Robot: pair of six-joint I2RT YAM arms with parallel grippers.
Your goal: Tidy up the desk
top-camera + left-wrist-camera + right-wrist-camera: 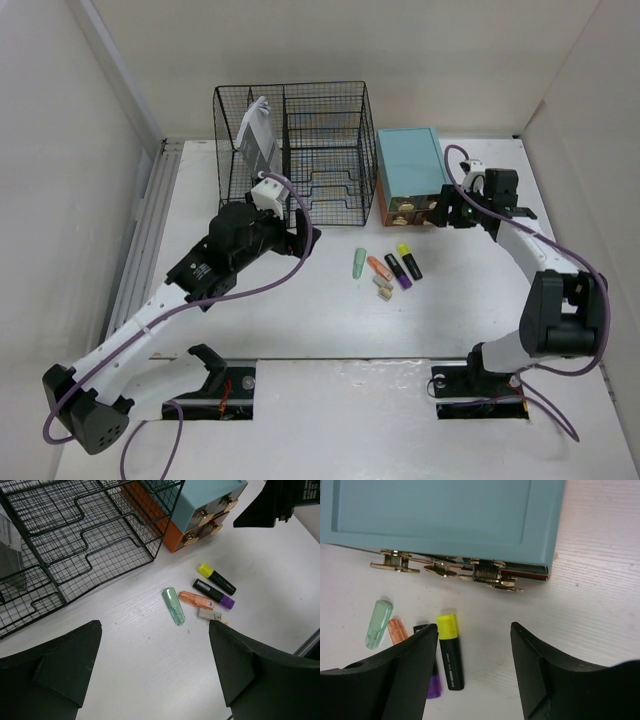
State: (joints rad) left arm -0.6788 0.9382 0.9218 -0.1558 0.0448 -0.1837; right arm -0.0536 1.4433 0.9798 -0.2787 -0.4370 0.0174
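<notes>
Spreading wide beneath both arms, the matte white desk (300,330) has bare room around the left gripper (152,645) and the right gripper (472,630), each with fingers parted and empty. Four slim plastic markers lie close together mid-desk: green highlighter (359,263), orange highlighter (379,267), purple-capped highlighter (398,272) and yellow-capped highlighter (409,261). One black wire-mesh organizer (300,140) stands at the far edge, just beside one smooth, boxy teal drawer box (410,165).

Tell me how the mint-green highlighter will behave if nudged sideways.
The green highlighter looks like small translucent plastic: probably rigid and light. Lying flat on the bare desk, it would likely slide or roll, perhaps into the orange highlighter.
</notes>
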